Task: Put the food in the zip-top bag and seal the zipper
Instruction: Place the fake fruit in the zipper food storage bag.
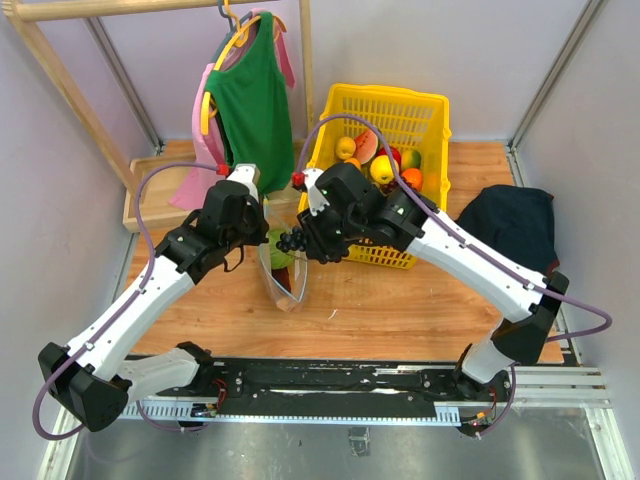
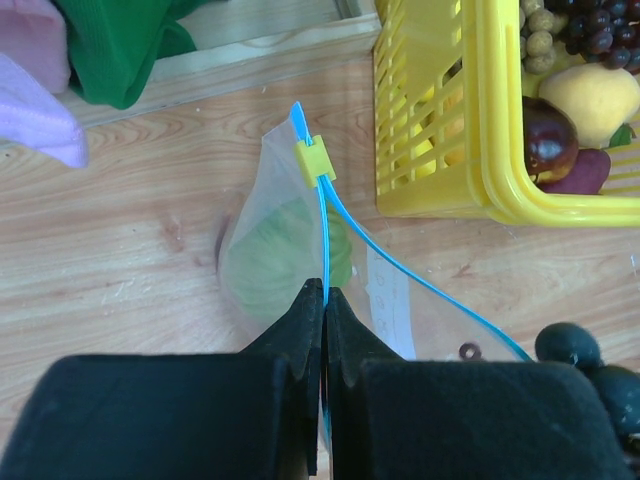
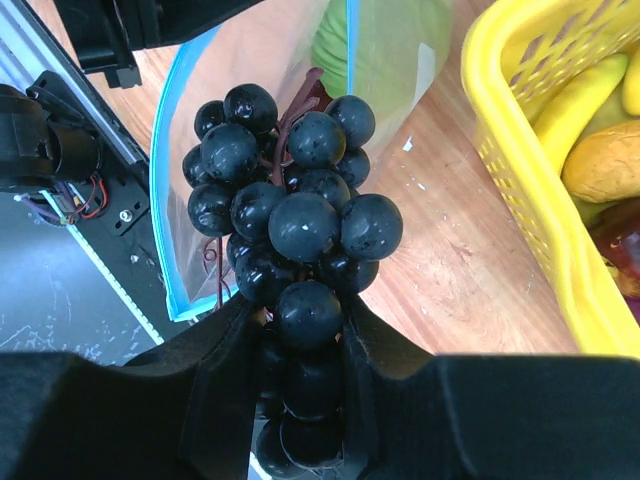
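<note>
The clear zip-top bag [image 1: 283,275] lies on the wooden table, mouth open, with a green cabbage [image 2: 270,262] inside. Its light-blue zipper strip [image 2: 324,235] carries a yellow slider [image 2: 316,162]. My left gripper [image 2: 324,292] is shut on the near zipper edge, holding the mouth up. My right gripper [image 3: 300,320] is shut on a bunch of dark purple grapes [image 3: 290,215], held just above the bag's open mouth [image 3: 200,200]; the grapes also show in the top view [image 1: 293,240]. More food sits in the yellow basket [image 1: 430,110].
The yellow basket [image 2: 500,190] stands right of the bag, holding a banana [image 3: 575,95], apple and other fruit. Green and pink clothes [image 1: 248,95] hang on a wooden rack at the back. A dark cloth [image 1: 515,222] lies at the right. A wooden tray [image 1: 150,195] sits back left.
</note>
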